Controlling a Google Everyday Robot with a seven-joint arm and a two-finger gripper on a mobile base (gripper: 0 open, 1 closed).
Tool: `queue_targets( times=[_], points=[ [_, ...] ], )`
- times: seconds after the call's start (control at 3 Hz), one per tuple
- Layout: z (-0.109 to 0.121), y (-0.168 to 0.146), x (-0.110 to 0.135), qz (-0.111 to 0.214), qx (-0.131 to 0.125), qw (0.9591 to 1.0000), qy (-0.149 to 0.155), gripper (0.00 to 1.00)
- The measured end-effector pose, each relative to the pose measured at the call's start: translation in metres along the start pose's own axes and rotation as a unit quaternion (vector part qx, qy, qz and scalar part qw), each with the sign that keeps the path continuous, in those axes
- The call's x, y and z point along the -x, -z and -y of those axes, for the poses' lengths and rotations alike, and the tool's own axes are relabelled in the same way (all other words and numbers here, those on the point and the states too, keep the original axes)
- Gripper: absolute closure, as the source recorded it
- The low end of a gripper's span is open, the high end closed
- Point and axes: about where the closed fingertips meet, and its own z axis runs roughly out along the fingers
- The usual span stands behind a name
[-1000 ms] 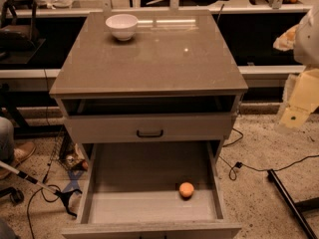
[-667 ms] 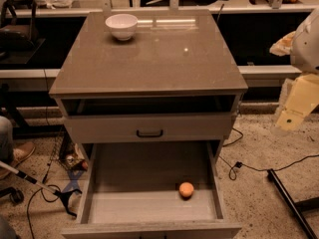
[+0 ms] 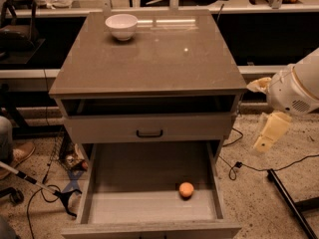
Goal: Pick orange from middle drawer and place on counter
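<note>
The orange (image 3: 186, 189) lies on the floor of the open middle drawer (image 3: 134, 183), toward its front right. The counter (image 3: 149, 59) tops the cabinet and carries a white bowl (image 3: 121, 26) at its back left. My gripper (image 3: 269, 132) hangs off a white arm at the right of the cabinet, at about the height of the shut upper drawer. It is outside the drawer, above and to the right of the orange. It holds nothing that I can see.
A shut drawer front with a black handle (image 3: 149, 132) sits above the open drawer. Cables (image 3: 234, 171) and a black pole (image 3: 289, 198) lie on the floor at right. A shoe (image 3: 20, 153) and a wheeled base show at left.
My gripper and arm have moved left and down, closer to the cabinet's right side. The orange and drawer have not moved.
</note>
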Motion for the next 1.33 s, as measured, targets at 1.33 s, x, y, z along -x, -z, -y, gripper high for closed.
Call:
queue_targets(
  times=[1.33],
  points=[
    [0.006,-0.076,-0.085,0.028,0.015,0.9993,0.022,0.00]
  ],
)
